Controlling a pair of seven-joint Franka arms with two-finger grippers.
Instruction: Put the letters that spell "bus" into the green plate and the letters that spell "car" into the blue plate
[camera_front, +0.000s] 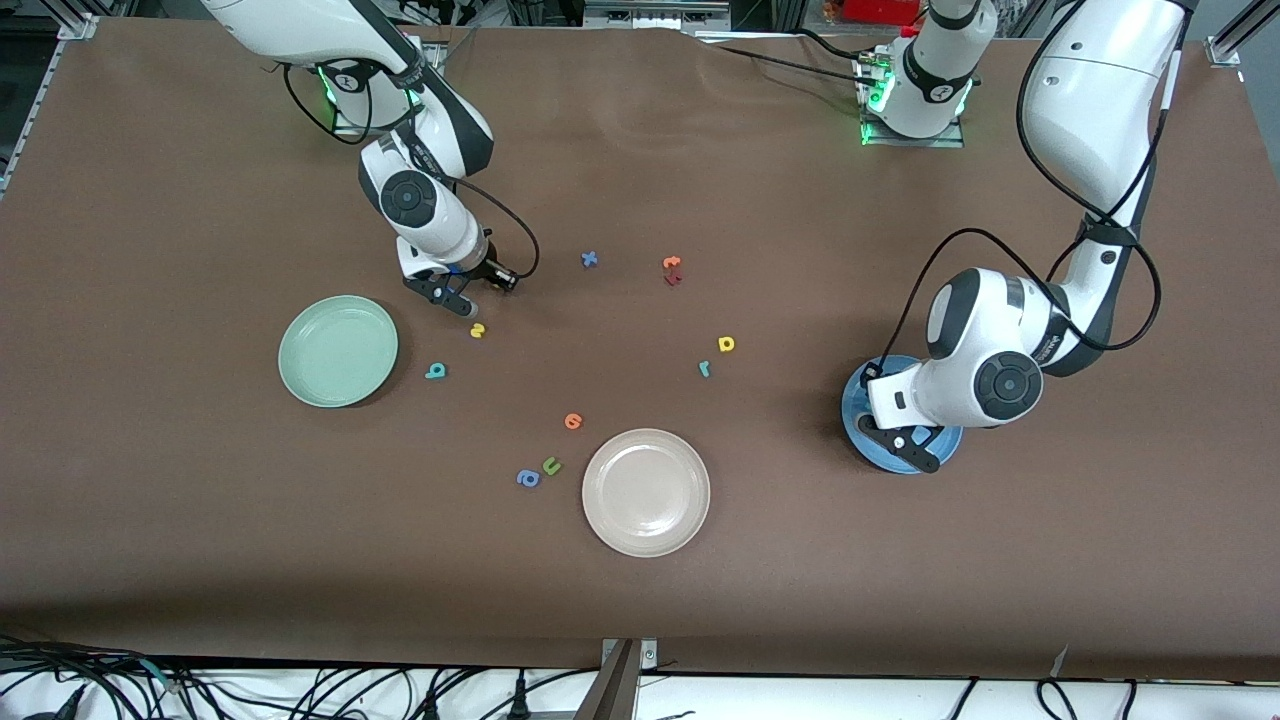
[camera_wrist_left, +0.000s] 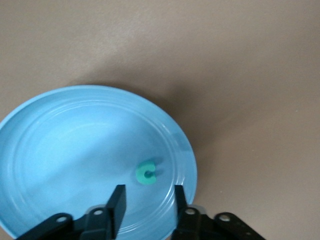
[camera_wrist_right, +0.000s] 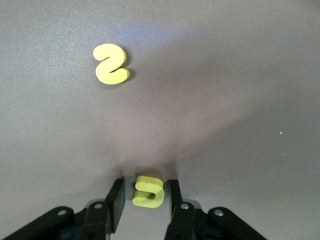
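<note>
Brown matting covers the whole table (camera_front: 640, 150), and both arms are busy at once. Take the beige plate (camera_front: 646, 491) near the front camera as the marker. Off toward the left arm's end of the table from it sits the blue plate (camera_front: 855, 395), and the left gripper (camera_wrist_left: 146, 202) hangs low over it, jaws parted with nothing between them; the teal c (camera_wrist_left: 146, 173) lies flat in that plate just ahead of the fingertips, so that drop looks done. The yellow a (camera_front: 727, 344) and teal r (camera_front: 704, 368) wait on the mat, farther from the front camera than the beige plate and well short of the blue one. Toward the right arm's end sits the green plate (camera_front: 338, 350), with nothing in it. The right gripper (camera_wrist_right: 145, 197) is down at the mat beside that plate, farther from the camera than the beige marker, and a yellow u (camera_wrist_right: 148, 191) sits between its fingers; they flank it closely, but a firm pinch I cannot confirm. The yellow s (camera_front: 477, 330) lies just beside the gripper, the teal b (camera_front: 435, 371) nearer the green plate. Next call, as I read it: squeeze the u, lift it clear, carry it over the green plate; the left arm should rise and go for the a or r.
</note>
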